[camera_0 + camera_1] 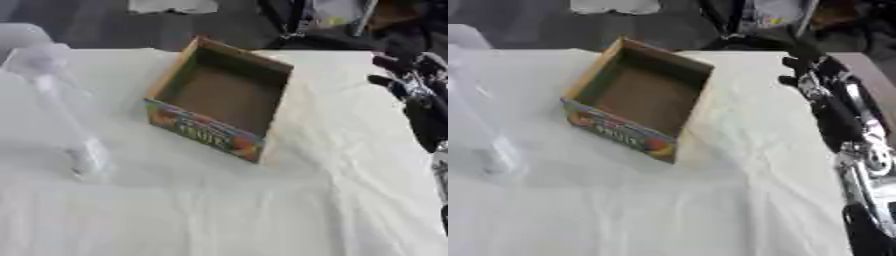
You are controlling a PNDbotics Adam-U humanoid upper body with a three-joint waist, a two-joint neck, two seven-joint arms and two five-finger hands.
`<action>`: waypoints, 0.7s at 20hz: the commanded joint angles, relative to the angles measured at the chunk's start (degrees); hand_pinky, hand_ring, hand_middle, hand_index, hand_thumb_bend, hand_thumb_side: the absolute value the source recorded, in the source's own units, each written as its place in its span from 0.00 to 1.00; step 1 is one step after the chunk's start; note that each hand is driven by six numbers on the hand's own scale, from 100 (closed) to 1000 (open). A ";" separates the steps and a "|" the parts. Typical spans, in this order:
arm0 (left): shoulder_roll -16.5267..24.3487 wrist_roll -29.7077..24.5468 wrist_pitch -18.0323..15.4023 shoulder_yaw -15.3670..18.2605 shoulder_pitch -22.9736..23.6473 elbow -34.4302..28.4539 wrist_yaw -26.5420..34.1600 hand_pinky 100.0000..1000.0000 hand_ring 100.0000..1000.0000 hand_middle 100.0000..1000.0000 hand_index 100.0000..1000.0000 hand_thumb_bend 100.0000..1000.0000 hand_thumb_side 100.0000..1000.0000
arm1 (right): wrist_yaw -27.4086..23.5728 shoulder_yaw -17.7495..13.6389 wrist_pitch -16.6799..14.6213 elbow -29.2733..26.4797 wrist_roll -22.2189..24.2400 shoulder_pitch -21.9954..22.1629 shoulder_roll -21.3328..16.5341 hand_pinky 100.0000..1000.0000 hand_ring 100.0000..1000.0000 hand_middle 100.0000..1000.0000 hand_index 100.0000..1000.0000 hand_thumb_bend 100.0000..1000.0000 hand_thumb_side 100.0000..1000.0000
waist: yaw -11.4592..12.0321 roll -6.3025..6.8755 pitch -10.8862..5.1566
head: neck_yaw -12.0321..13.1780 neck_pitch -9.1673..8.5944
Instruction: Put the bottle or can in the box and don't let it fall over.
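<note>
A white cloth (219,210) covered the table and filled most of the frame, creased in soft folds toward the lower right. Just above the centre of the frame sat an open cardboard box (220,95), turned askew so that one corner pointed toward the top of the frame; its inside was plain brown and held nothing, and its near wall carried a bright printed band of yellow, red and blue with lettering too blurred to read. At the left of the frame stood a clear plastic bottle (54,107), upright or nearly so and seen from above, its wide pale end near the upper left and its narrower end lower down toward the left middle; it rested on the cloth, well apart from the box and outside it. In the right eye view much of it still showed, cut off by the left border. The robot's right hand (814,75) hung at the upper right of the frame, over the right edge of the table, black with silver parts, its arm (859,150) running down the right border to the lower right corner. Its fingers (395,80) pointed toward the upper left and lay loosely apart, closed on nothing and touching neither the box nor the bottle. The left hand appeared in neither view
</note>
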 commanded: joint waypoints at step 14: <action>23.46 -5.77 4.82 2.38 1.73 -0.86 -4.25 0.74 0.72 0.79 0.79 0.00 0.71 | 1.05 -1.41 -0.61 0.32 -0.75 1.86 -3.46 0.81 0.90 0.98 0.76 0.00 0.45 | 2.79 1.45 -1.99 | -1.48 1.33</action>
